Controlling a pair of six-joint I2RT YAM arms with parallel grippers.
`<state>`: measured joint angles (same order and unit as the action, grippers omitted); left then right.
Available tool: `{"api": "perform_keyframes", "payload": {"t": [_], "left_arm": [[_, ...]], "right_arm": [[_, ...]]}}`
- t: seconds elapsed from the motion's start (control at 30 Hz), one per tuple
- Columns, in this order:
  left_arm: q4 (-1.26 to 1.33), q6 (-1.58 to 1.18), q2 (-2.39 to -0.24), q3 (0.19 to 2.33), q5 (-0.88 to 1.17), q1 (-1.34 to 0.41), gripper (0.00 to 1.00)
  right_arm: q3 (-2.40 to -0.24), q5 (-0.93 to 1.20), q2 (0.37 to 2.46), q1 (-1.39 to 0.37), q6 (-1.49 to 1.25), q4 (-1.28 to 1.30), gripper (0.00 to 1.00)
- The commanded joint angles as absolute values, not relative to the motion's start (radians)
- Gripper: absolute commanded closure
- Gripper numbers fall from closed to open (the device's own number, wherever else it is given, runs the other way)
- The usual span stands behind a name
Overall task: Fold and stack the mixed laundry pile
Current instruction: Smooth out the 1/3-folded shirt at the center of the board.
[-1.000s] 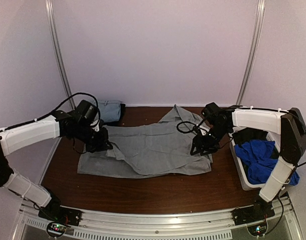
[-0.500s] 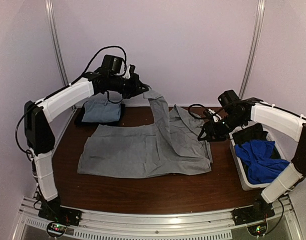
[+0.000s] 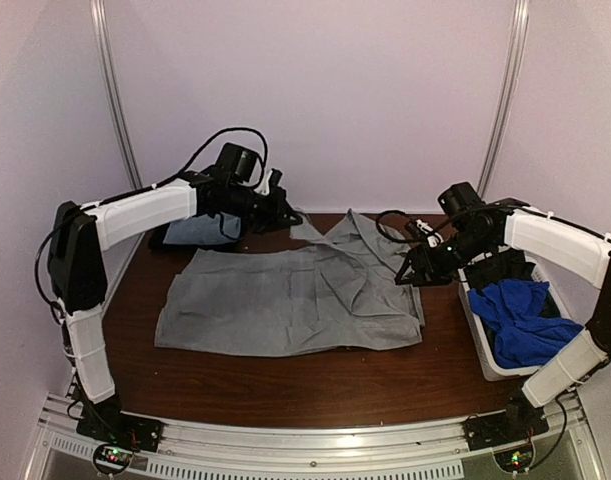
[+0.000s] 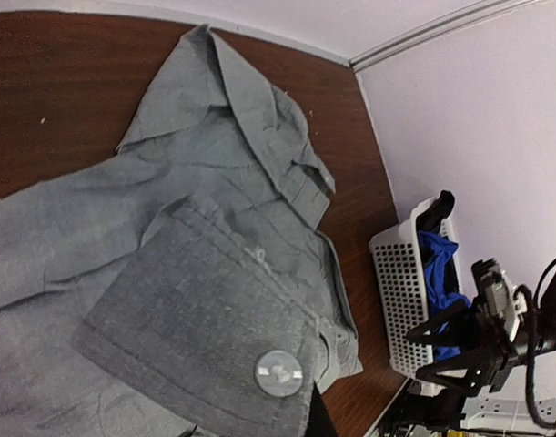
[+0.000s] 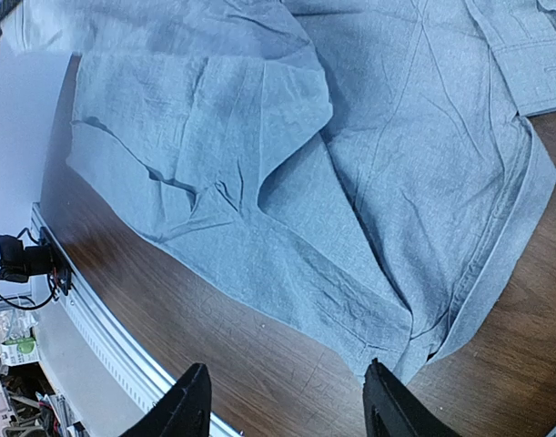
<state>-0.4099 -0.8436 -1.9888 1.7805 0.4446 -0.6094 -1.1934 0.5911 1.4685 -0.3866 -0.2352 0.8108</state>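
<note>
A folded blue-grey garment (image 3: pixel 203 228) lies on the table (image 3: pixel 285 385) behind and to the left of the left gripper (image 3: pixel 282 212), under that arm. This gripper's jaws are clenched on the buttoned cuff (image 4: pixel 205 337) of the grey shirt (image 3: pixel 285 300), holding it up near the far edge of the cloth. The shirt's body lies spread flat on the table below and to the right of those jaws, with its collar (image 4: pixel 259 137) end toward the right. The right gripper (image 3: pixel 413 276) hovers over the shirt's right edge. Its fingers (image 5: pixel 191 405) are parted with nothing between them, and the collar end lies just below. To the right of those jaws stands the white bin (image 3: pixel 475 325), holding a royal-blue piece (image 3: pixel 520 315) and a dark piece (image 3: pixel 497 268)
</note>
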Motion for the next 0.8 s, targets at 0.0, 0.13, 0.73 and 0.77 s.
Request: {"api": "perform_keyframes", "payload": {"t": [0.0, 0.13, 0.73, 0.77], "left_arm": [[-0.470, -0.771, -1.771, 1.538, 0.421, -0.569, 1.00], [-0.528, -0.742, -1.618, 1.313, 0.373, -0.500, 1.00], [-0.695, -0.626, -1.614, 1.139, 0.115, -0.384, 0.61], [-0.708, -0.631, -1.603, 1.135, 0.098, -0.372, 0.54]], "right_arm": [[-1.142, 0.625, 1.461, -0.383, -0.241, 0.790, 0.42], [-1.102, 0.620, 1.463, -0.384, -0.257, 0.782, 0.43], [-0.993, 0.487, 1.525, -0.392, -0.308, 0.816, 0.48], [-0.990, 0.476, 1.514, -0.391, -0.307, 0.832, 0.48]]}}
